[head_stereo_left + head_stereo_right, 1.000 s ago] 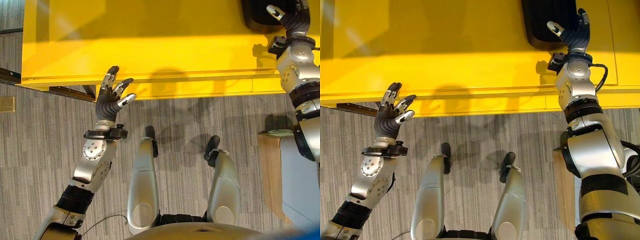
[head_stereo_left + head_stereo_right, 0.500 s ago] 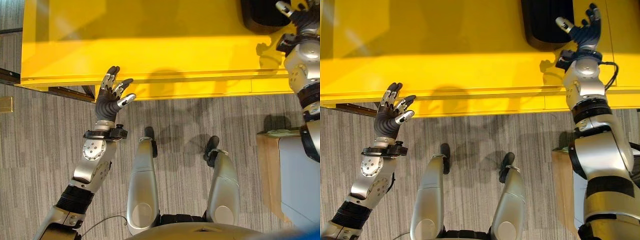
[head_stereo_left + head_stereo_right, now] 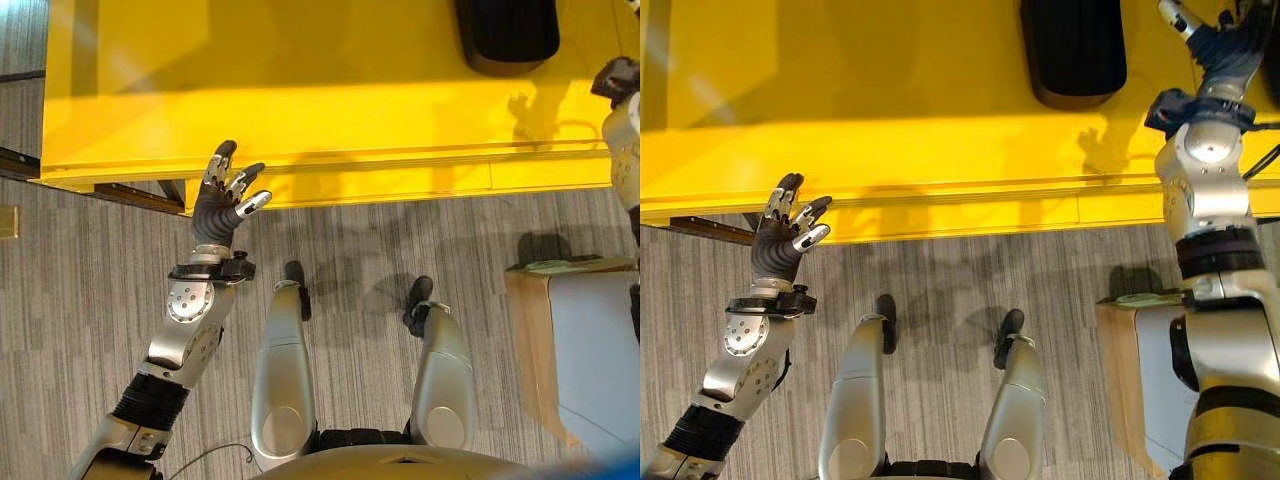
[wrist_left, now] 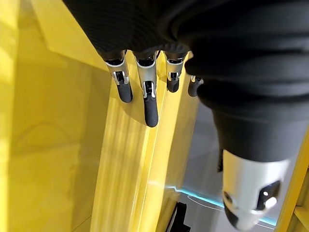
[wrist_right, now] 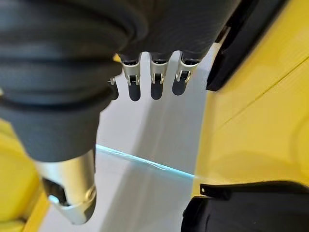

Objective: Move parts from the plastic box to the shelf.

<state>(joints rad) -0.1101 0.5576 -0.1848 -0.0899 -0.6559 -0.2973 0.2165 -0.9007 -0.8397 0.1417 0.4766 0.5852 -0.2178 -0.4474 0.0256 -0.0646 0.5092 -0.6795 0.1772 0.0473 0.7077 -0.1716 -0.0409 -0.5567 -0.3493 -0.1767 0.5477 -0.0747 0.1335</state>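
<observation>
Reaching far right over the yellow shelf (image 3: 940, 100), the right hand (image 3: 1225, 40) spreads empty beside the black part (image 3: 1072, 50) lying near-to-far; the left hand (image 3: 225, 195) hovers open.

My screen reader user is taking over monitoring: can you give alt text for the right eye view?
A black smooth part lies on the yellow shelf, with the robot's right hand open and empty just to its right. The left hand, also open and empty, hovers at the shelf's front edge on the left.
</observation>
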